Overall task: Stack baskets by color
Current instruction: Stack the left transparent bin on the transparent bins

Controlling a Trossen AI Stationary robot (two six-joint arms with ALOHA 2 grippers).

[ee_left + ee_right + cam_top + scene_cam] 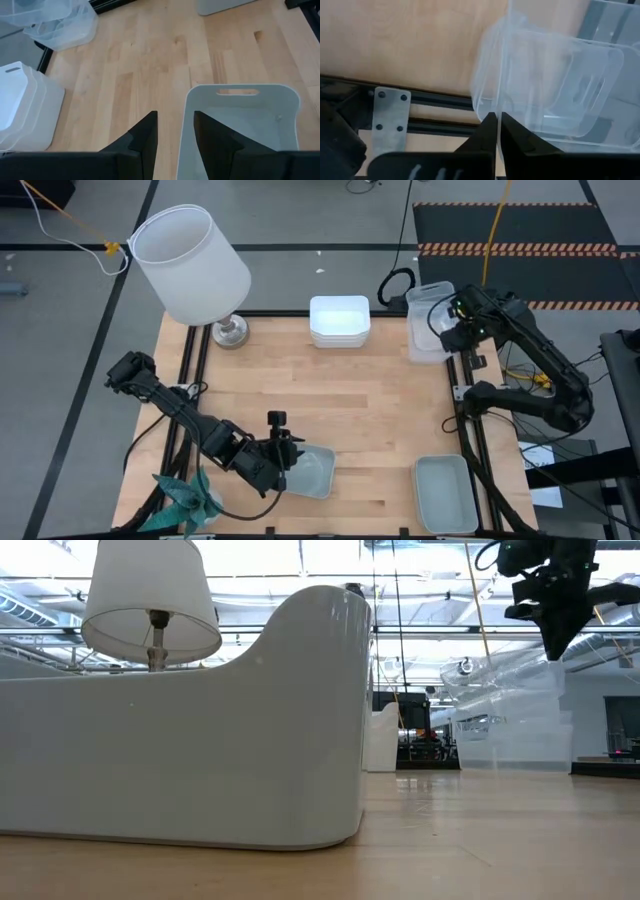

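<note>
1. Left gripper [288, 463]: lower left of the high view, at the near rim of a grey-green basket [310, 472]. Jaws hovering over that basket's wall in the left wrist view, one finger [142, 142] to each side; part open and empty. Rim likely the aim because it gives a thin edge to pinch.
2. Second grey-green basket [442, 492]: lower right of the high view, flat on the table [370, 400], well apart from the first. Probable target for the first one, colour matching.
3. White baskets [339, 320]: upper centre of the high view, already nested. White group apparently done.
4. Clear baskets [428, 322]: upper right of the high view, at the table's edge, nested and overhanging the frame rail in the right wrist view.
5. Right gripper [455, 332]: upper right, beside the clear stack. Jaws together on a thin clear wall [498, 100], it appears; thin rim again the only purchase.
6. Lamp [195, 265]: upper left of the high view, no part of the sorting.
7. Teal plant [185, 495]: lower left corner, beside the left arm, likewise irrelevant.
8. Judgement: grey-green pair not yet stacked.
</note>
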